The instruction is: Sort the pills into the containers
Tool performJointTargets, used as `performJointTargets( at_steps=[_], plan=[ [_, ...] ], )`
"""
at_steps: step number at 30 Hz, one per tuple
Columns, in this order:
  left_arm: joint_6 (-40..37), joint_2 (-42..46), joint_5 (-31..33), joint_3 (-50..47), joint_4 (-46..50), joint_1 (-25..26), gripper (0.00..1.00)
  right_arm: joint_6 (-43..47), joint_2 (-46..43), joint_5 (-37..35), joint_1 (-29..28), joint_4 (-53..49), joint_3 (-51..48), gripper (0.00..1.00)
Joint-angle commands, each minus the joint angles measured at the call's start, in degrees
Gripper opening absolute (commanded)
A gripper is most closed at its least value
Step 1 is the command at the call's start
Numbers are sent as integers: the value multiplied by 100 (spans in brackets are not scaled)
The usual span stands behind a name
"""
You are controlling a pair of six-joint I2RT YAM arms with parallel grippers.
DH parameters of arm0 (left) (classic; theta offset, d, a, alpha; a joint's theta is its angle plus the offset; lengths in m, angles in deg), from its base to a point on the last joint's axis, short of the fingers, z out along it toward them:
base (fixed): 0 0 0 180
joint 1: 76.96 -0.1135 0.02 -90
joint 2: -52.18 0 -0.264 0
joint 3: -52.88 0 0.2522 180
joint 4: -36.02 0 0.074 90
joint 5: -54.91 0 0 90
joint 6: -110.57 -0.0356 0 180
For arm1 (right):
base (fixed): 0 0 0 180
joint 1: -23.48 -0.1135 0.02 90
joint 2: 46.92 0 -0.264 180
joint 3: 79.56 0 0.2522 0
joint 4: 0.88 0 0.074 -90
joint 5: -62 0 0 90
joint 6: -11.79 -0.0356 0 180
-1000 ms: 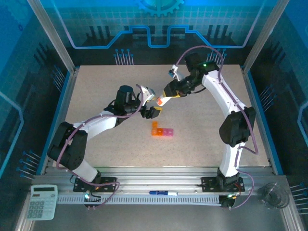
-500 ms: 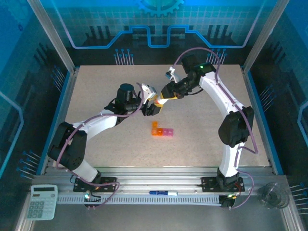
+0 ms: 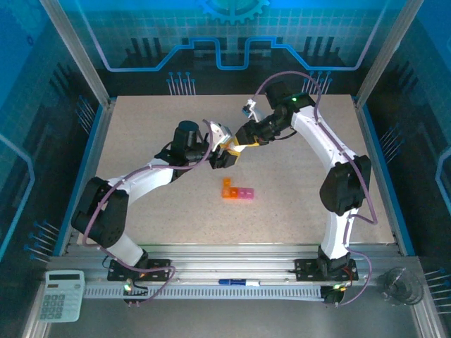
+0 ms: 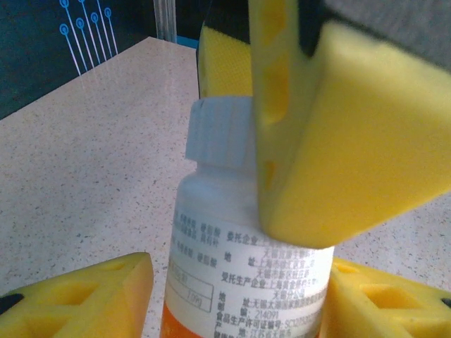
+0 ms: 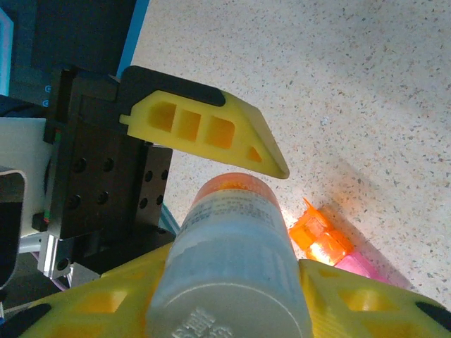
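Observation:
A white pill bottle (image 3: pixel 237 147) with an orange base hangs tilted above the table, its ribbed cap (image 4: pixel 222 134) towards my right arm. My right gripper (image 3: pixel 247 136) is shut on the cap end of the bottle (image 5: pixel 236 260). My left gripper (image 3: pixel 225 155) is open around the bottle's labelled body (image 4: pixel 239 246), with a gap on one side. One left finger (image 5: pixel 211 134) stands apart from the orange base. The containers (image 3: pixel 237 191) lie on the table below, the orange compartment (image 5: pixel 320 236) with its lid up and pink ones (image 5: pixel 366 267) beside it. No pills are visible.
The speckled table (image 3: pixel 141 141) is fenced by frame posts at its corners. In front of the near rail lie a calculator (image 3: pixel 60 296), a blue pen (image 3: pixel 236 282) and a small glass bowl (image 3: pixel 402 285).
My right arm has carried the bottle slightly left, towards my left gripper. The left gripper has shifted a little up and right, so its fingers now flank the bottle.

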State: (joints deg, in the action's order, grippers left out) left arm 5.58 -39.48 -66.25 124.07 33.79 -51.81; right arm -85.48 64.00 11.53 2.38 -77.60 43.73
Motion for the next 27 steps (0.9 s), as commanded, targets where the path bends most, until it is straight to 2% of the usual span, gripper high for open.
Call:
performJointTargets(
  at_steps=[1,8,27],
  plan=[
    [42,-109,-180,181,200,30,60,-54,-154,230,-78,-13,7,49],
    [81,-118,-180,170,225,36,60,-82,-175,247,-78,11,-17,49],
    [182,-210,-245,322,281,74,50,-141,-190,297,-87,133,-152,49]
  ],
)
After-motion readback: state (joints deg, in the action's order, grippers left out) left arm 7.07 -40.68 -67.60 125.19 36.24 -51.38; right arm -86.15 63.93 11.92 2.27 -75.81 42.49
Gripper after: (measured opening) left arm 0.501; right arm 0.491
